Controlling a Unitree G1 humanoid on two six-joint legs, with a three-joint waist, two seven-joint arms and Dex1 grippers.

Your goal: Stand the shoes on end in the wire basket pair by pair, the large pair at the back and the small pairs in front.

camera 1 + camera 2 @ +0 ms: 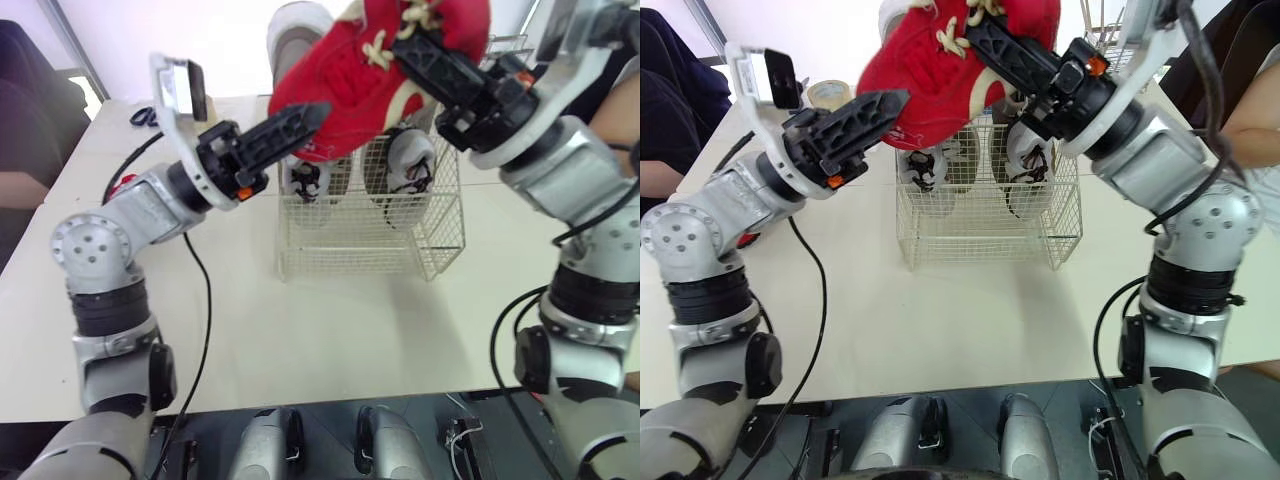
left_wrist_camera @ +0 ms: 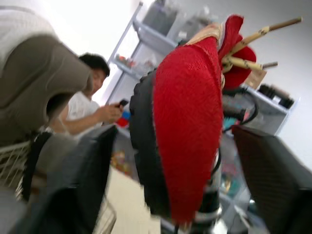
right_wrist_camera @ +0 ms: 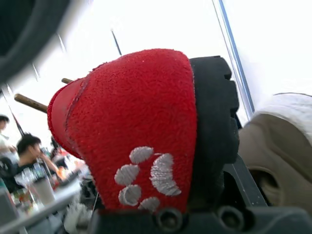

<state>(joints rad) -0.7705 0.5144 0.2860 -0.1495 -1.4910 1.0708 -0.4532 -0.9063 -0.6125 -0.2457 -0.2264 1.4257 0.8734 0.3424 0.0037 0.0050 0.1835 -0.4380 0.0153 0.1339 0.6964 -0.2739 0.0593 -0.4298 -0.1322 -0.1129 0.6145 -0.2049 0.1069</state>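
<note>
The red shoe (image 1: 340,90) hangs above the wire basket (image 1: 370,250), laces up, its long axis slanting down toward the robot's left. The right gripper (image 1: 405,45) has its fingers clenched on it. The left gripper (image 1: 300,122) has its fingers spread around the shoe's lower end.

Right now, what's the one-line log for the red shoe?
right gripper: shut on red shoe | red shoe: held above wire basket | left gripper: open around its end | inside: large pair and one small pair on end
</note>
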